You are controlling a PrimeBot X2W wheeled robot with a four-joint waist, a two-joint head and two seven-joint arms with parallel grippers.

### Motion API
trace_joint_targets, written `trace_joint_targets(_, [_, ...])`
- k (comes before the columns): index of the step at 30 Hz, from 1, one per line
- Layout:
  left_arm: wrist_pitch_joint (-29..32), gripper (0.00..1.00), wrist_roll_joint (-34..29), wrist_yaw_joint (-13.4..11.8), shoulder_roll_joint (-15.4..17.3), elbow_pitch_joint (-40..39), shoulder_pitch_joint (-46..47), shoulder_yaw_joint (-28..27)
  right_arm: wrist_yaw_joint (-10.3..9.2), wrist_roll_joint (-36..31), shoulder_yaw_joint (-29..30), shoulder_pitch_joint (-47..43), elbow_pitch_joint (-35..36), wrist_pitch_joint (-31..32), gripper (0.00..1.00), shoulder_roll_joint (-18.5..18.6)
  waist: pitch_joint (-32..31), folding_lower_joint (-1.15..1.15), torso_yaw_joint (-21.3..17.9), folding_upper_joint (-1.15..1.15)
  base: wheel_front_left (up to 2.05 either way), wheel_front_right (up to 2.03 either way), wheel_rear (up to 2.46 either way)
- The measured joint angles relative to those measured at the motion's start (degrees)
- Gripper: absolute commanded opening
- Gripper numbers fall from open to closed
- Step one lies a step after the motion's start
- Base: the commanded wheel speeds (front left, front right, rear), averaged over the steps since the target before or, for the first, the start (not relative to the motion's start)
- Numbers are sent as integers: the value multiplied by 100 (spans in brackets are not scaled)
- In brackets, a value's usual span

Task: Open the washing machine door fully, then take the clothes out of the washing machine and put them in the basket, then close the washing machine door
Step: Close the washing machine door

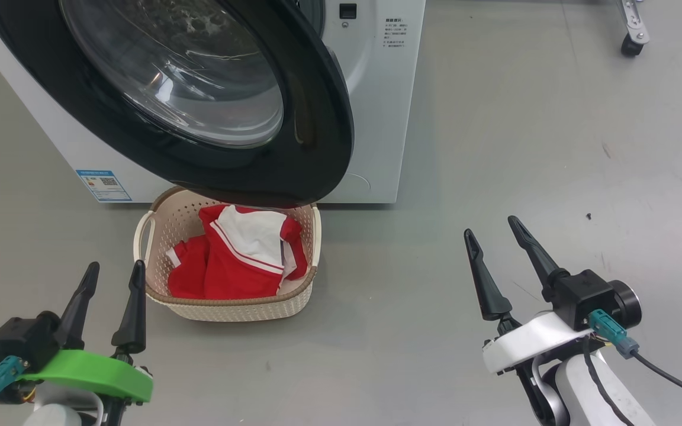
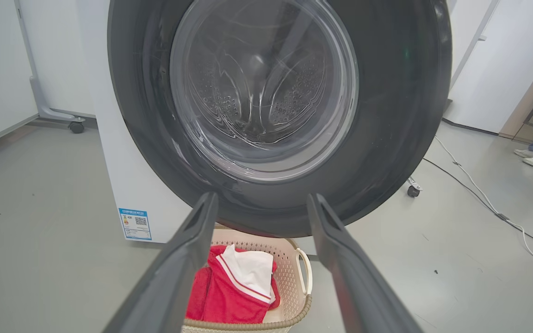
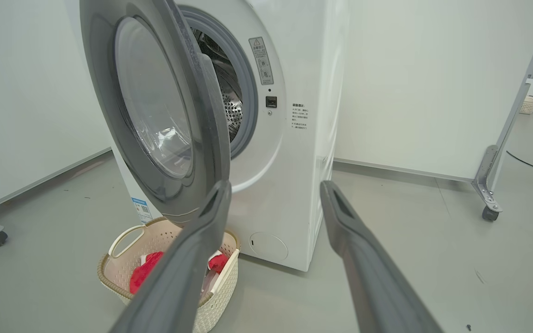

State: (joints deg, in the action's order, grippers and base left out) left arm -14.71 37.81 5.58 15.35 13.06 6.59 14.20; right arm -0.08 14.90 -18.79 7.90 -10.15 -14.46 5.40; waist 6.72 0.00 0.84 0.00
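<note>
Head view: washer (image 1: 376,89) at 11 o'clock, its door (image 1: 323,148) ajar and swung out over the far rim of the basket (image 1: 228,307). The basket sits on the floor (image 1: 524,148) just in front of the washer, at 6 o'clock from the door. Red clothes (image 1: 234,266) lie inside it, white panel up. At 8 o'clock, left gripper (image 1: 115,266): jaws apart, holding nothing, just beside the basket. At 4 o'clock, right gripper (image 1: 489,226): jaws wide, empty, well apart from it.

Print on washing machine (image 1: 376,118): none legible.
Blue QR label (image 1: 103,185) below-left of the washing machine door (image 1: 317,136); grey warning sticker (image 3: 261,60) and small print (image 3: 300,115) to its right.
</note>
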Motion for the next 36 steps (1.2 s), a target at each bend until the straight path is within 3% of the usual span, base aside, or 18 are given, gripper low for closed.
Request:
trace_joint_targets(15, [0, 100, -361, -30, -291, -309, -51, -468, 53, -49, 63, -21, 21, 0, 100, -58, 14, 0, 50, 0, 0, 0, 0])
trace_joint_targets(36, [0, 100, -657, 27, -513, -398, -261, -617, 148, -105, 108, -25, 20, 0, 100, -122, 26, 0, 28, 0, 0, 0, 0])
